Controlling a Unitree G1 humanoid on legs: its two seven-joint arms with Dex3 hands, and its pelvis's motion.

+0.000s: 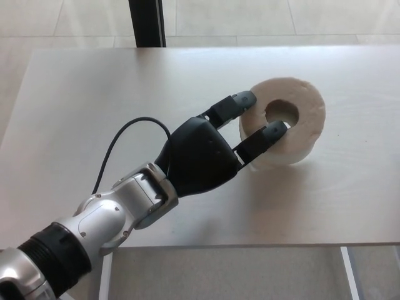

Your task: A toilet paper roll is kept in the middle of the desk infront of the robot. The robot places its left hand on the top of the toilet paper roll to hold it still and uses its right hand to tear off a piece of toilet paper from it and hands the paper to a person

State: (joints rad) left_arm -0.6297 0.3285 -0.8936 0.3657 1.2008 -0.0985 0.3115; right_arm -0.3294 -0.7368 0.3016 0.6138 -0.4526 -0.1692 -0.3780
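Setting reads as an office or test room rather than a home. Evidence: a plain rectangular desk with a pale wood-grain laminate top [94, 94], a floor of large glossy cream tiles [262, 19], and a dark vertical post [147, 22] behind the desk — institutional, sparsely furnished.

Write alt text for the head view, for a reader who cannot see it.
The left robot hand reaches from the lower left and has one fingertip at the central hole and the other at the outer edge of a toilet paper roll standing on a pale wooden desk. The roll looks slightly tilted. The right hand is not in view, and no paper is torn off.
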